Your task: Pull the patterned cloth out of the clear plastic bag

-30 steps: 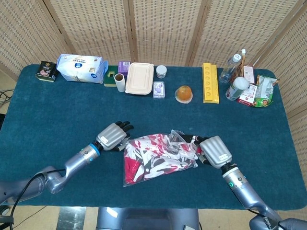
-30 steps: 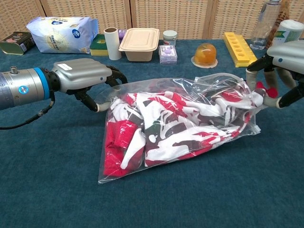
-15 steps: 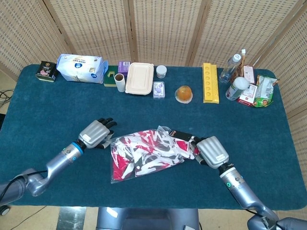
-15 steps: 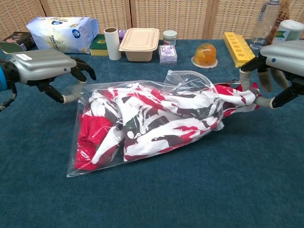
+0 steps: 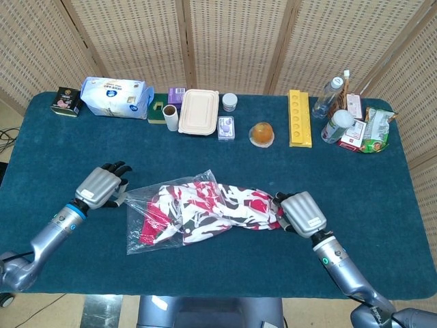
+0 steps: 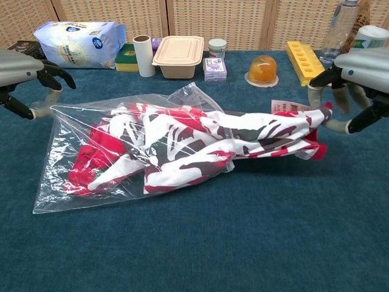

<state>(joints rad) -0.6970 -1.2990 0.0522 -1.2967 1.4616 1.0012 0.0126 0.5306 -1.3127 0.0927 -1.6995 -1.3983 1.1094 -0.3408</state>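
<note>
Red, white and dark, the cloth (image 6: 243,137) lies on the blue surface (image 6: 255,231), roughly half out of the bag (image 6: 85,158). The right hand (image 6: 355,79) pinches the freed end, anchoring it. The left hand (image 6: 24,76) grips the bag's closed corner, holding it taut and away from the right, so the plastic can slide off the fabric.
</note>
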